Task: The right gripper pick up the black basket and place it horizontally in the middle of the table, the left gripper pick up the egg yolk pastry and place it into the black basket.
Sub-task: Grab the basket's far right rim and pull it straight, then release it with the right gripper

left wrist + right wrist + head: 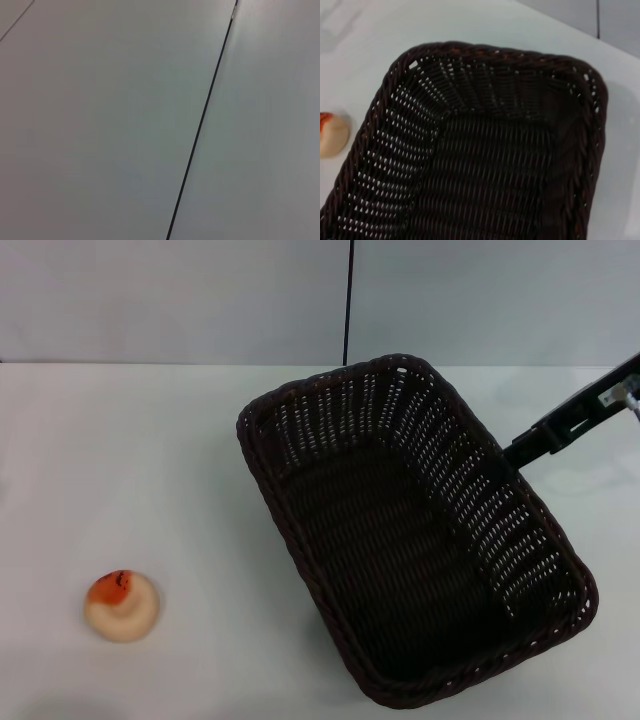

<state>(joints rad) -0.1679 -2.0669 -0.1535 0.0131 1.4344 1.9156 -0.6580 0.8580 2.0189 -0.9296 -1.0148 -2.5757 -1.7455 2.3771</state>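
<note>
The black basket (455,490) is empty and lies diagonally across the right half of the white table (120,460), one corner toward the back and one toward the front right. My right gripper (508,452) reaches in from the right and is open at the basket's right-hand rim. The right wrist view looks down into the basket (490,50). The egg yolk pastry (121,606) sits alone at the front left of the table, well apart from the basket; it also shows beside the basket in the right wrist view (331,134). My left gripper is out of view.
A grey wall with a black vertical seam (348,300) stands behind the table. The left wrist view shows only that wall and the seam (200,125).
</note>
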